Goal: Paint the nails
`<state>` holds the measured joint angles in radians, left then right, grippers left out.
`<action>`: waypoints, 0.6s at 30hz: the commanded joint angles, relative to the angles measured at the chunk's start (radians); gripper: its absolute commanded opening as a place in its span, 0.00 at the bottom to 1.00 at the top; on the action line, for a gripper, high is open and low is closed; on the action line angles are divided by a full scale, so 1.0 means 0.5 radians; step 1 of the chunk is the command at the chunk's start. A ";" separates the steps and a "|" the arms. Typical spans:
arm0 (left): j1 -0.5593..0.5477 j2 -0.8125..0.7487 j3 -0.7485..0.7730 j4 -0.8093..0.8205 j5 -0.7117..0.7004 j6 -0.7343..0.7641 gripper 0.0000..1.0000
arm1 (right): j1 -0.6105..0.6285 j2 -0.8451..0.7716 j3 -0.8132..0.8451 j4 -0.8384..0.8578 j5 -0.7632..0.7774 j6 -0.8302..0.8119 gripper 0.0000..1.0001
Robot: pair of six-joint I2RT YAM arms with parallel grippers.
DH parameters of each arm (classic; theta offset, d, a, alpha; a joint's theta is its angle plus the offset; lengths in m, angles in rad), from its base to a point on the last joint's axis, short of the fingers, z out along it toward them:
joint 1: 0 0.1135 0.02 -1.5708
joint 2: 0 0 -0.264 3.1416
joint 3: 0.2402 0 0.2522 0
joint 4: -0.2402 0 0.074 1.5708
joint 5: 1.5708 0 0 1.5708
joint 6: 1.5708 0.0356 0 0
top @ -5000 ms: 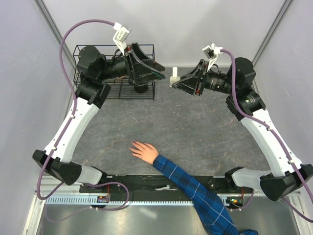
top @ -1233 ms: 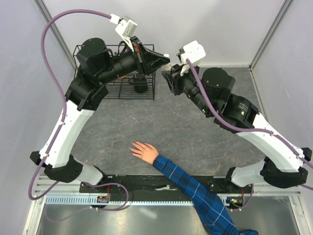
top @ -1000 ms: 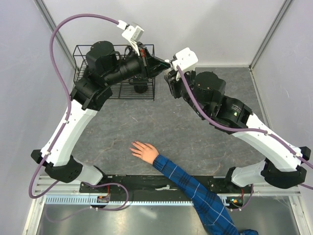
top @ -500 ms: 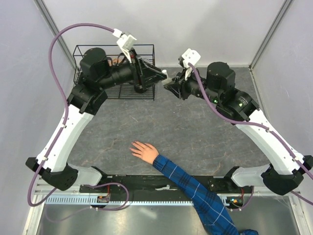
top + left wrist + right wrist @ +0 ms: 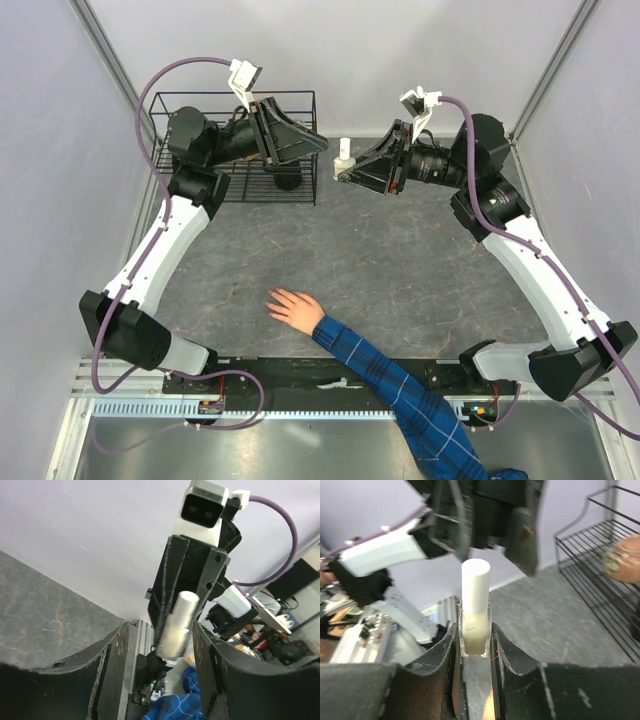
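Observation:
A bare hand (image 5: 297, 308) with a blue plaid sleeve (image 5: 400, 390) lies palm down at the table's near middle; its nails are too small to make out. My right gripper (image 5: 352, 172) is shut on a small clear bottle with a white cap (image 5: 343, 158), held upright in the air at the back. In the right wrist view my gripper (image 5: 475, 637) pinches the bottle (image 5: 475, 615) at its base. My left gripper (image 5: 318, 145) is open just left of the bottle. In the left wrist view the bottle (image 5: 176, 625) hangs beyond my open gripper (image 5: 161, 632).
A black wire rack (image 5: 170, 108) stands at the back left, right behind my left gripper, with a dark object (image 5: 287, 180) in it. The right wrist view shows the rack (image 5: 592, 565) and a pinkish object (image 5: 626, 560) inside it. Grey walls close in on three sides.
The left arm has come down a little. The right gripper still holds the capped bottle; the left gripper drew back toward the rack.

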<state>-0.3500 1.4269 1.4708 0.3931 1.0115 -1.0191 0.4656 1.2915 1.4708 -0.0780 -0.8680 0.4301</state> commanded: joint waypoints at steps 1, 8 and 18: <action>-0.018 0.015 0.096 0.407 0.167 -0.348 0.60 | -0.011 0.003 0.001 0.460 -0.316 0.324 0.00; -0.110 0.104 0.212 0.456 0.244 -0.385 0.59 | -0.011 0.055 -0.002 0.570 -0.411 0.453 0.00; -0.171 0.153 0.268 0.515 0.312 -0.422 0.49 | -0.011 0.056 -0.024 0.583 -0.396 0.474 0.00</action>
<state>-0.4343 1.4956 1.5635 0.6064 1.1301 -1.1896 0.4618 1.3251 1.4605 0.1497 -1.0504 0.6590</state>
